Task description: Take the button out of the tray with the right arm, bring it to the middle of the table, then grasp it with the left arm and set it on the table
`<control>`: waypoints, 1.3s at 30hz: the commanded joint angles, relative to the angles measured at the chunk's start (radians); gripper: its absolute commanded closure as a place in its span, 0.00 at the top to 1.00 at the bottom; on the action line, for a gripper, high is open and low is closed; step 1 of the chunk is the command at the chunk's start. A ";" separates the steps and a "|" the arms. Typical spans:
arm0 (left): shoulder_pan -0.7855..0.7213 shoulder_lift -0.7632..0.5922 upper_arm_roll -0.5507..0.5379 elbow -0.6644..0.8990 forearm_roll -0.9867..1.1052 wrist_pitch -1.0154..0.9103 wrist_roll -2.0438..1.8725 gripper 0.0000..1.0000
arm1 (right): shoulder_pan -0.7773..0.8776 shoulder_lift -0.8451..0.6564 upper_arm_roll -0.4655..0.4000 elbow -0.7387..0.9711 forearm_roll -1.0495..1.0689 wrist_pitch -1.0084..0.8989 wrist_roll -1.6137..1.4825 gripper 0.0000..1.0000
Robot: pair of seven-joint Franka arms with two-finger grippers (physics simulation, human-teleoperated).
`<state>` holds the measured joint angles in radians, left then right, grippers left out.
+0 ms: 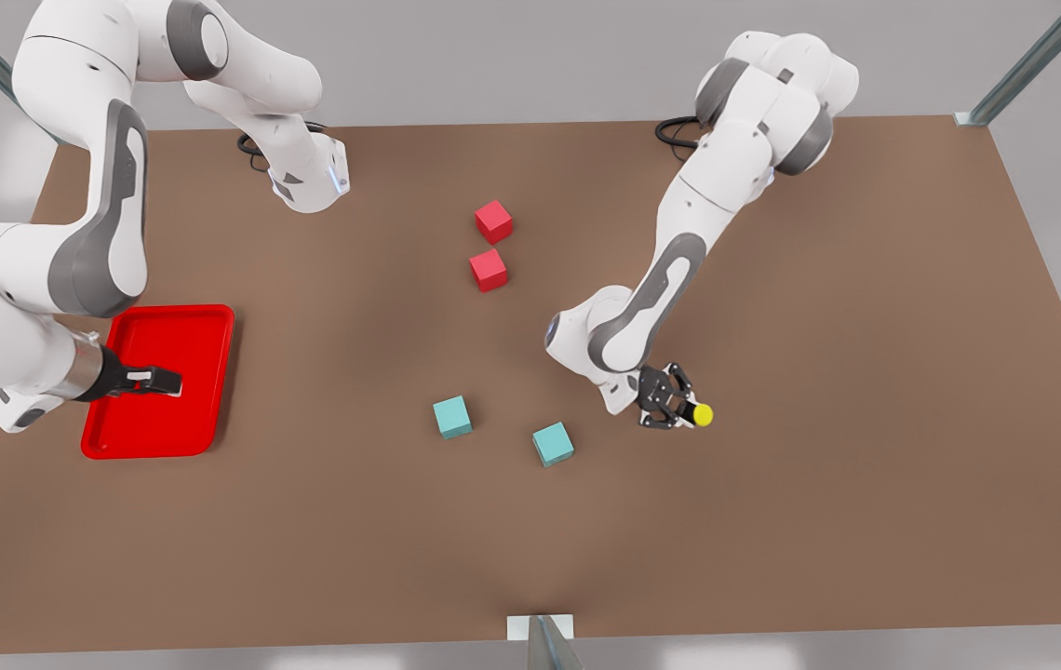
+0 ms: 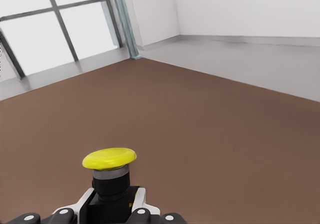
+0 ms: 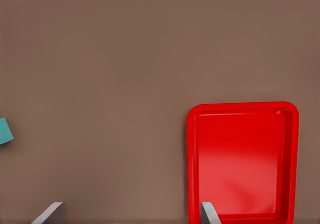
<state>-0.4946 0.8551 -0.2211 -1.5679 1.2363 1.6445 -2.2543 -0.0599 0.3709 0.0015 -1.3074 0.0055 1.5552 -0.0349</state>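
The button (image 1: 702,415) has a black body and a yellow cap and sits between my left gripper's (image 1: 685,411) fingers, right of centre in the front view. In the left wrist view the button (image 2: 109,170) stands out past the left gripper (image 2: 111,204), which is shut on its body. I cannot tell whether it touches the table (image 1: 819,372). The red tray (image 1: 223,372) lies at the front view's left with nothing in it. My right gripper (image 1: 166,381) hangs over it, open. In the right wrist view its fingertips (image 3: 209,213) stand wide apart above the tray (image 3: 192,159).
Two red cubes (image 1: 493,221) (image 1: 489,270) sit near the table's middle back. Two teal cubes (image 1: 452,417) (image 1: 553,444) lie just to the front view's left of the left gripper; one teal cube (image 3: 4,131) edges into the right wrist view. Bare table stretches to the front view's right.
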 commanded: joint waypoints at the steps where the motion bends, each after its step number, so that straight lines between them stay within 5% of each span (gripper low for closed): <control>1: -0.007 0.016 0.000 0.000 0.043 -0.052 -0.530 0.33 | 0.000 -0.001 0.000 0.000 0.002 -0.001 0.000 1.00; 29: -0.070 0.124 0.031 0.032 0.057 -0.078 -0.550 0.39 | 0.008 0.009 0.000 -0.001 0.007 0.003 0.003 1.00; 31: -0.078 0.125 0.029 0.032 0.054 -0.078 -0.550 0.42 | 0.008 0.014 0.000 -0.001 0.007 0.005 0.003 1.00; 32: -0.078 0.125 0.029 0.032 0.054 -0.078 -0.548 0.64 | 0.008 0.014 0.000 0.000 0.007 0.008 0.003 1.00; 33: -0.076 0.124 0.029 0.032 0.055 -0.078 -0.542 1.00 | 0.008 0.016 0.000 -0.001 0.007 0.008 0.003 1.00; 39: -0.078 0.124 0.029 0.032 0.051 -0.080 -0.541 1.00 | 0.011 0.011 0.000 0.005 0.007 -0.001 0.003 1.00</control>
<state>-0.5723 0.9798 -0.1918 -1.5360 1.2913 1.5675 -2.7378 -0.0507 0.3835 0.0016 -1.3038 0.0116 1.5570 -0.0329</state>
